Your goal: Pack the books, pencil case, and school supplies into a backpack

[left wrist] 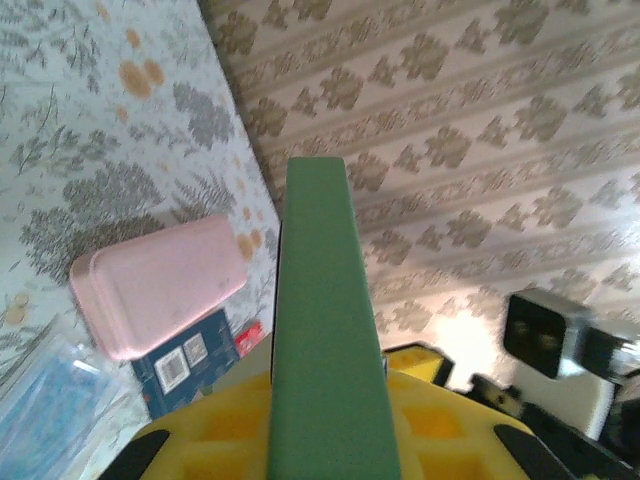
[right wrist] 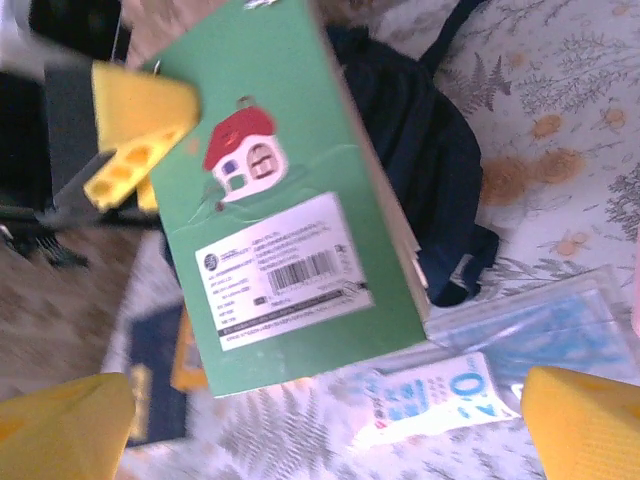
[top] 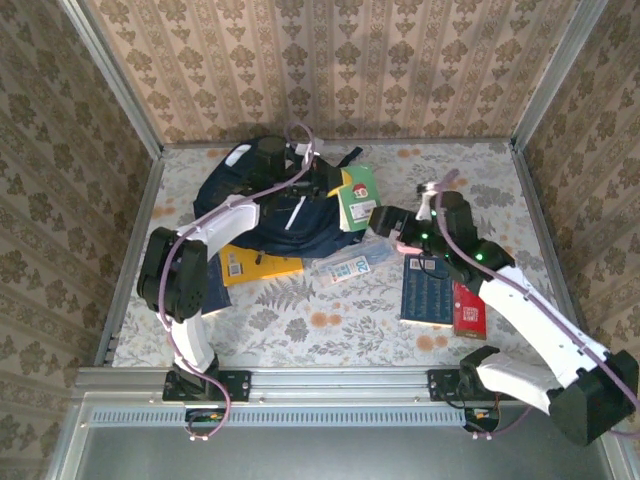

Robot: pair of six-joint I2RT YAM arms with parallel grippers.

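I count one backpack [top: 300, 230], upper middle of the overhead frame.

Four books: one green book [top: 358, 197], one yellow book [top: 258, 267], one navy book [top: 425, 290] at lower right, and a second navy book [right wrist: 155, 380] at lower left of the right wrist frame.

Three loose supplies: one blue-and-white packet [top: 350, 263], one pink box [left wrist: 160, 285], one red pack [top: 468, 310].

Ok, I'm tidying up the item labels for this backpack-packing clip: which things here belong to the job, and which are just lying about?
Job: backpack, green book, yellow book, navy book, blue-and-white packet, pink box, red pack.
Not the job: floral table cover, wallpapered walls, metal rail.
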